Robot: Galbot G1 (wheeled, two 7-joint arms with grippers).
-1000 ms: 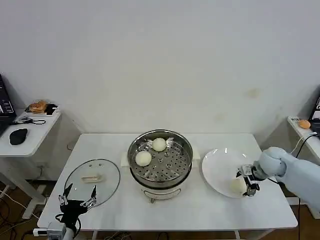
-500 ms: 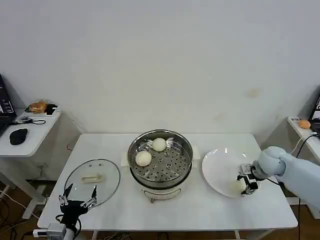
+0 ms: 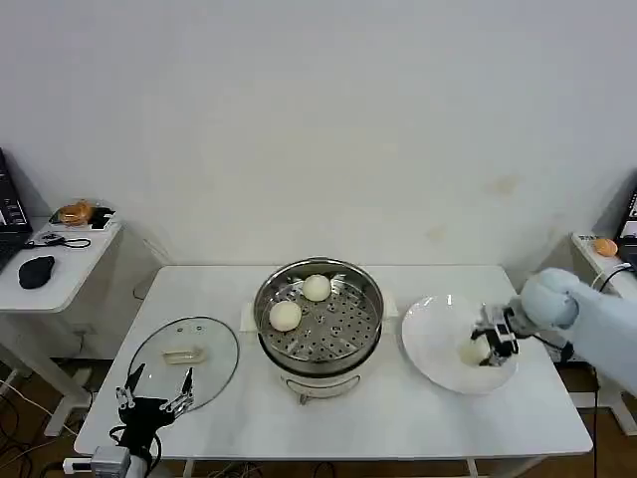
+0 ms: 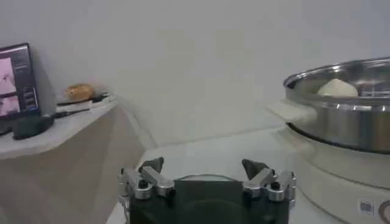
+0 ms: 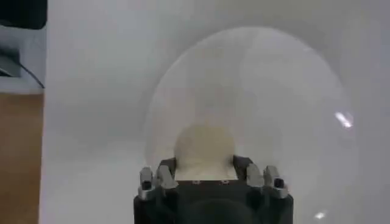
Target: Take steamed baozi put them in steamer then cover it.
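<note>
Plain white wall [image 3: 328, 119] behind; white side desk [image 3: 50, 269] left.

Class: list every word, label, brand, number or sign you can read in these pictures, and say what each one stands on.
No text can be read.
Steamer: a small mark on its base, too blurred to read.
Monitor on the side desk: a lit screen, nothing legible.
Plate, cover, baozi in the right gripper: no markings seen.
</note>
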